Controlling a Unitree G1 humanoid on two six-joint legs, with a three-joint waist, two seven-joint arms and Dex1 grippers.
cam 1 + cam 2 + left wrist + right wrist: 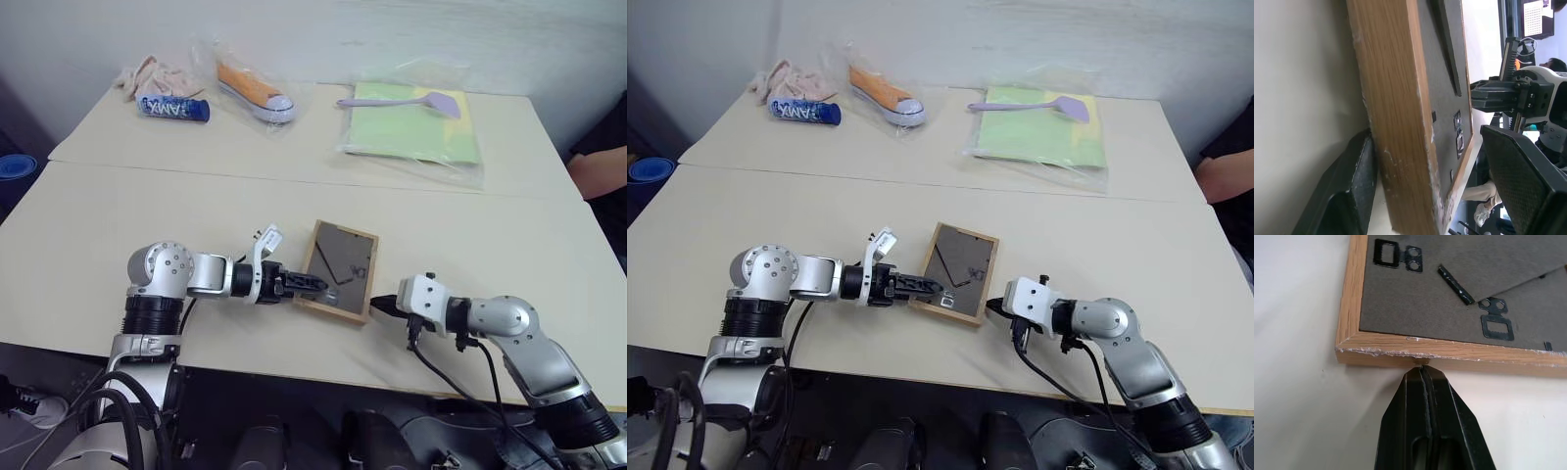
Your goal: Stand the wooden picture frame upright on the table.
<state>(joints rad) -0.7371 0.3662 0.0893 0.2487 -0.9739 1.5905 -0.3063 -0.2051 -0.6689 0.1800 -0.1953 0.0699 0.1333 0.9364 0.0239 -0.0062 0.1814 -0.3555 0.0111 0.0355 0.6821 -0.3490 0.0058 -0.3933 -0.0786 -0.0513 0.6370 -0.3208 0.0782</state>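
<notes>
The wooden picture frame (341, 262) lies face down near the front of the table (108, 220), with its dark back, stand and metal clips showing. My left gripper (312, 287) reaches in from the left and is open, with the frame's left edge (1396, 122) between its fingers. One finger (1347, 205) sits against the table side of the wood and the other finger (1528, 186) stands off above the dark back. My right gripper (380, 305) is shut, holding nothing, and its tip (1421, 374) touches the frame's right edge by the near corner.
At the back right lies a green sheet in clear plastic (416, 132) with a purple spatula (402, 101) on it. At the back left are a bagged orange shoe (255, 93), a blue tube (173, 108) and a pink cloth (152, 73). A person's arm (598, 171) shows at the right edge.
</notes>
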